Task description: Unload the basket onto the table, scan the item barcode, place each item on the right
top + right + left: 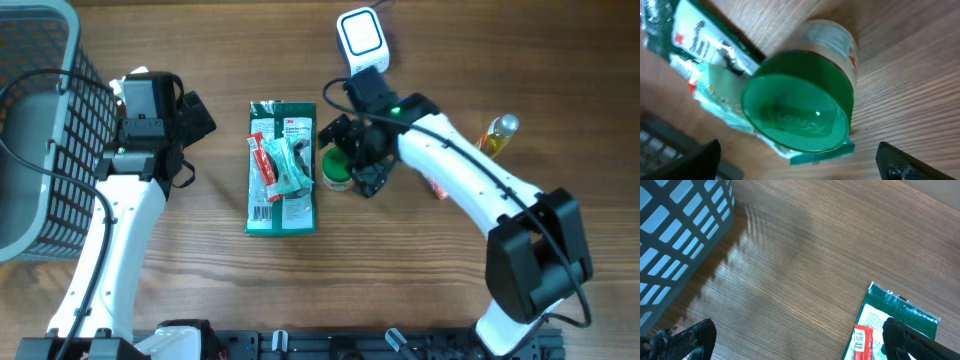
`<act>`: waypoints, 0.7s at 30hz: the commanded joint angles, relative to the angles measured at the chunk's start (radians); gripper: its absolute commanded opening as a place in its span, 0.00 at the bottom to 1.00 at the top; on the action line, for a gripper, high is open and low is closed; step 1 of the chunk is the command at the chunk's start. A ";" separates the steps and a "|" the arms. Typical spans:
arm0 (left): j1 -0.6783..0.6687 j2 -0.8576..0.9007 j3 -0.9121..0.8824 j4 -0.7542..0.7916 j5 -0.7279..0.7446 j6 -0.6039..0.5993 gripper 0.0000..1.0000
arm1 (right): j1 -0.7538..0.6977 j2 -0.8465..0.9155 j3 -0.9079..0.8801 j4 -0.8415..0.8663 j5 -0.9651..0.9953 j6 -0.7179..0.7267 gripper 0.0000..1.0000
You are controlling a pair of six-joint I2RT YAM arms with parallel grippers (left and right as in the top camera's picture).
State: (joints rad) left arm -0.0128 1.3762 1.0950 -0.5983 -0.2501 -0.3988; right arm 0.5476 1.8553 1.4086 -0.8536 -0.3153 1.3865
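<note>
A small jar with a green lid (334, 170) stands upright just right of a flat green package (282, 205), whose white barcode label (262, 212) faces up. My right gripper (353, 154) hovers open over the jar. In the right wrist view the green lid (795, 112) fills the space ahead of the two spread fingertips (702, 160), touching neither. The white scanner (362, 35) stands at the back. My left gripper (192, 114) is open over bare wood left of the package (900, 309), holding nothing.
A grey mesh basket (40, 120) takes up the far left; its wall (675, 235) shows in the left wrist view. A red packet (862, 340) lies on the green package. A yellow bottle (497, 135) lies right of the right arm.
</note>
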 commanded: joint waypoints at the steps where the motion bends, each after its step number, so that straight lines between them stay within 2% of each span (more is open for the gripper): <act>1: 0.004 0.001 0.004 0.004 -0.013 0.001 1.00 | 0.059 0.002 0.003 -0.003 0.161 0.117 1.00; 6: 0.004 0.001 0.004 0.003 -0.013 0.002 1.00 | 0.073 0.003 0.003 -0.002 0.317 0.136 1.00; 21: 0.004 0.001 0.004 0.003 -0.013 0.002 1.00 | 0.087 0.071 0.003 0.031 0.338 0.165 1.00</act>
State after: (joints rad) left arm -0.0128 1.3762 1.0950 -0.5983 -0.2501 -0.3988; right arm 0.6281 1.8801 1.4086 -0.8246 0.0021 1.5364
